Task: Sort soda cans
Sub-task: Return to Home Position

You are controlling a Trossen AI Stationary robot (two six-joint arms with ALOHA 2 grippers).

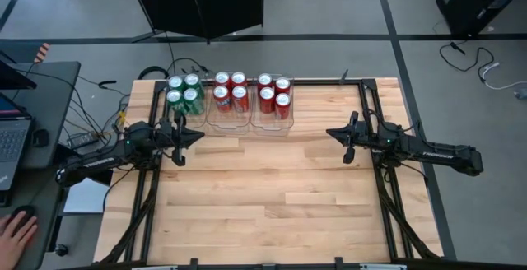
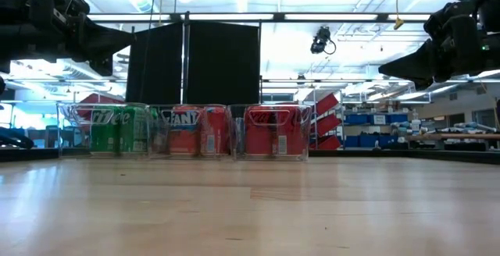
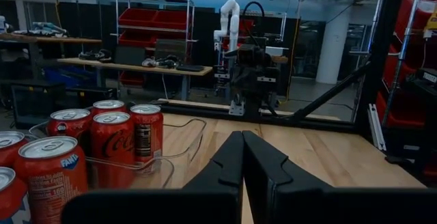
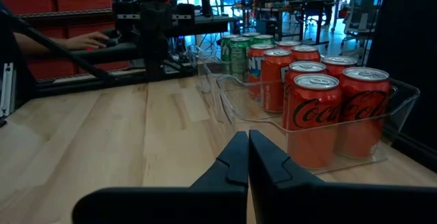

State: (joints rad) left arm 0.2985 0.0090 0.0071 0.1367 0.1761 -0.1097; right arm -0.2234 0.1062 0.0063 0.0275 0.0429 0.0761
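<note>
Soda cans (image 1: 240,94) stand along the far edge of the worktop (image 1: 272,188). From where I'm watching they look fully sorted, and the wide wooden surface in front of them is bare. Three clear plastic trays (image 1: 230,123) sit side by side in a row there, their walls touching or very nearly so. The left one holds four green Sprite cans (image 1: 183,91), the middle one four red Fanta cans (image 1: 230,87), and the right one four red Coca-Cola cans (image 1: 274,90). All of them are upright, with silver tops showing, packed two by two.

I'd judge these cans to be thin-walled and smooth. They'd be stiff enough under a gentle squeeze but easy to dent, and slippery on the painted side. I can't tell whether they are full or empty, so I can't say how heavy they are. Because they stand so tightly together inside the tray walls, the best hold would be from above, across the upper body just under the rim. A sideways grip low down wouldn't work.

The left pincer (image 1: 196,136) hangs above the worktop just in front of the Sprite tray, with its two fingers pressed together on nothing. The right pincer (image 1: 333,132) hangs well apart from the Coca-Cola tray, off to its right. It is likewise clenched and empty. Neither one touches a can or a tray.
</note>
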